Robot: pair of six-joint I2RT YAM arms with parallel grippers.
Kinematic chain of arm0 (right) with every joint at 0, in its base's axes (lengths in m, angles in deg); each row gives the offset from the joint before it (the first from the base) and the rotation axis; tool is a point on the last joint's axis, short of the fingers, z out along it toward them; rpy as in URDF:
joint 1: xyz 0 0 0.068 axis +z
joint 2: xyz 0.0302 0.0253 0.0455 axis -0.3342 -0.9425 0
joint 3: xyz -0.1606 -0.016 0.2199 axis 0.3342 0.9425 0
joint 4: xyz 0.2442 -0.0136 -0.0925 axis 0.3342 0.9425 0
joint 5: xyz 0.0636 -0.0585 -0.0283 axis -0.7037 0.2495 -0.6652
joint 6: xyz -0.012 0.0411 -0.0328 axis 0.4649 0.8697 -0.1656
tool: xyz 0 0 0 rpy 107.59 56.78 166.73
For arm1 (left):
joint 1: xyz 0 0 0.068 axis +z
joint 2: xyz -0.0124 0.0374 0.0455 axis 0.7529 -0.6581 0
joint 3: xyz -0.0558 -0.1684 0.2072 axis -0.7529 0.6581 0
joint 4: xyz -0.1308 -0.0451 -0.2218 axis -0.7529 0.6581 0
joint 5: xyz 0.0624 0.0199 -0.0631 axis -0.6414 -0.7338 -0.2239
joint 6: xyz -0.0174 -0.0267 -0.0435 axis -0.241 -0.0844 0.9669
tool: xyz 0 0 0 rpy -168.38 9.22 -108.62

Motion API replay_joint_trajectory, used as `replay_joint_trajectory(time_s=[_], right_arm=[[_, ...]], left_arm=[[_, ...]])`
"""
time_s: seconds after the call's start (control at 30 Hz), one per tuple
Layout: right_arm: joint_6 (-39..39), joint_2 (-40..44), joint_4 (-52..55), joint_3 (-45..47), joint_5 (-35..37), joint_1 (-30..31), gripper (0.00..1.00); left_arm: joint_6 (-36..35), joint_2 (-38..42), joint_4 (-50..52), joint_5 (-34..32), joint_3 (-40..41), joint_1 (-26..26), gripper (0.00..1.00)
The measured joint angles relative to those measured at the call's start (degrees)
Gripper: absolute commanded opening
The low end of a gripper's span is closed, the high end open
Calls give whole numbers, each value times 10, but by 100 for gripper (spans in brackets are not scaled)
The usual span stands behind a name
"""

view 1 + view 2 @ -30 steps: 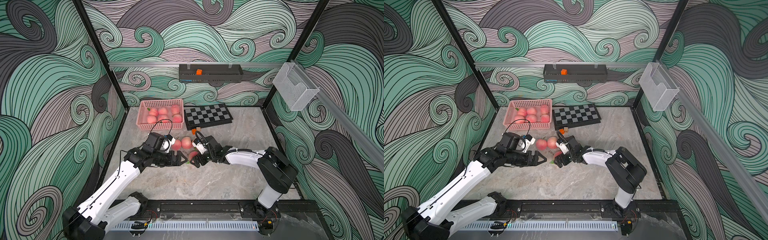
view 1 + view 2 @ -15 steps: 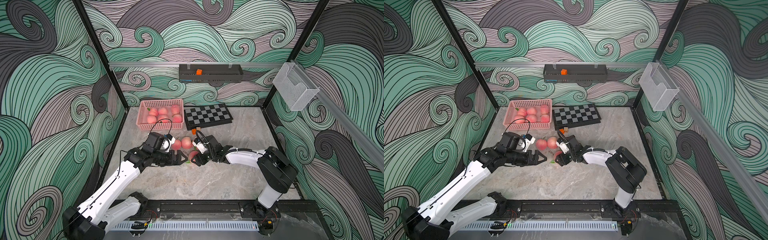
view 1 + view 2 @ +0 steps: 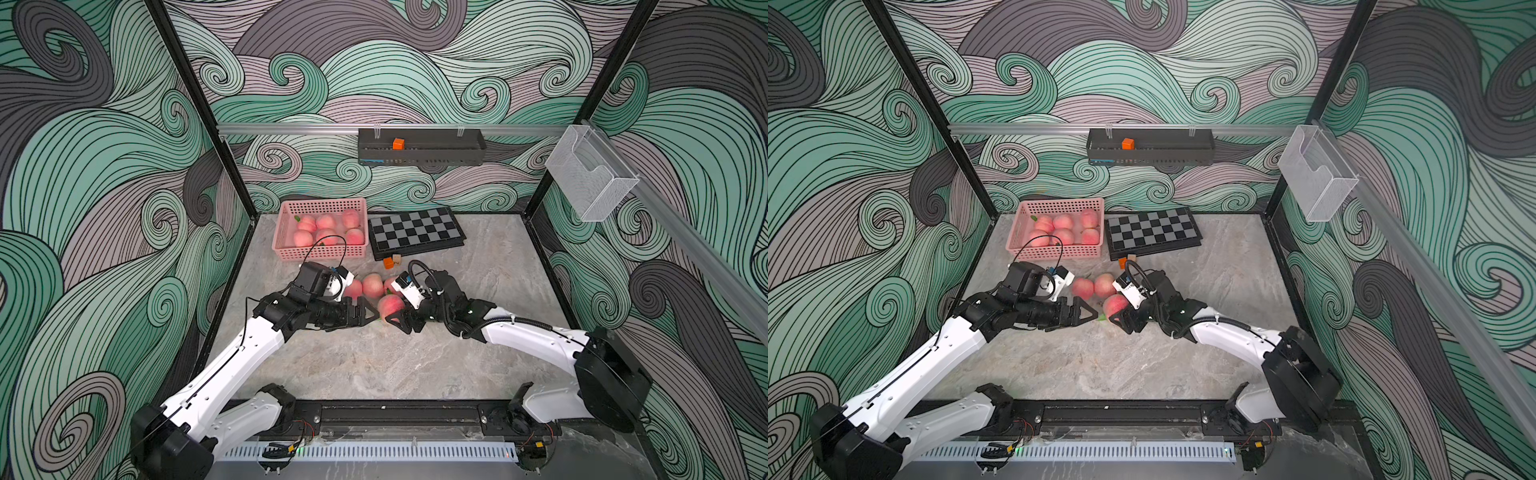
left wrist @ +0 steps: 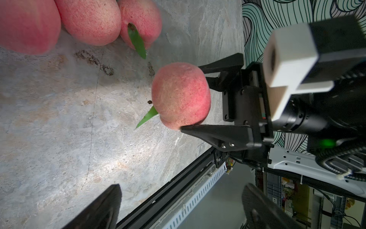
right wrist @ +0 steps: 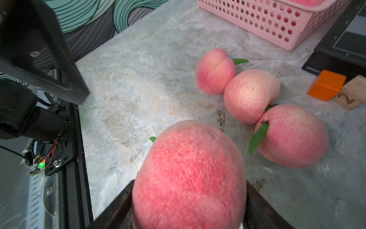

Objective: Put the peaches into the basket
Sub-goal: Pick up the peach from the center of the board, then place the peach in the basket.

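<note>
— Peaches (image 3: 327, 222), how many are in?
— Six, as I count them. They lie in the pink basket (image 3: 320, 252), which sits left of centre and above the arms in both top views, just beside the left end of the chessboard (image 3: 415, 230).
— And the rest?
— Three loose peaches (image 5: 249, 95) lie in a touching row on the table (image 3: 374, 365), near the middle of the frame and below the basket. An orange cube (image 3: 387, 262) and a wooden block (image 3: 397, 259) sit just above them, at the chessboard's lower edge.
— Is anything being held?
— Yes. The right fingers (image 4: 217, 134) are clamped on a fourth peach (image 4: 178, 93), one on either side, with its green leaf pointing at the table. It is just below the row of three, at the centre of the frame. It hangs clear of the table.
— The other arm?
— The left fingers (image 4: 107, 206) stand wide apart with nothing between them. They reach in from the left of the frame and point at that fourth peach, near it but not touching.
</note>
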Motion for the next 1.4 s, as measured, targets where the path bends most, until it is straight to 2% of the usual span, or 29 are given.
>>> replay_joint_trajectory(time_s=[0.3,0.93,1.23,1.4], right_arm=[[-24,71,-8,17,-23,13,75],[-35,108,-10,24,-40,21,75],[-36,108,-14,24,-44,21,76],[-36,110,-16,24,-43,21,79]], left_arm=[[2,-26,-26,16,-24,-18,99],[5,-118,-73,24,-66,-69,98],[13,-128,-84,25,-66,-85,87],[15,-134,-90,31,-68,-86,75]])
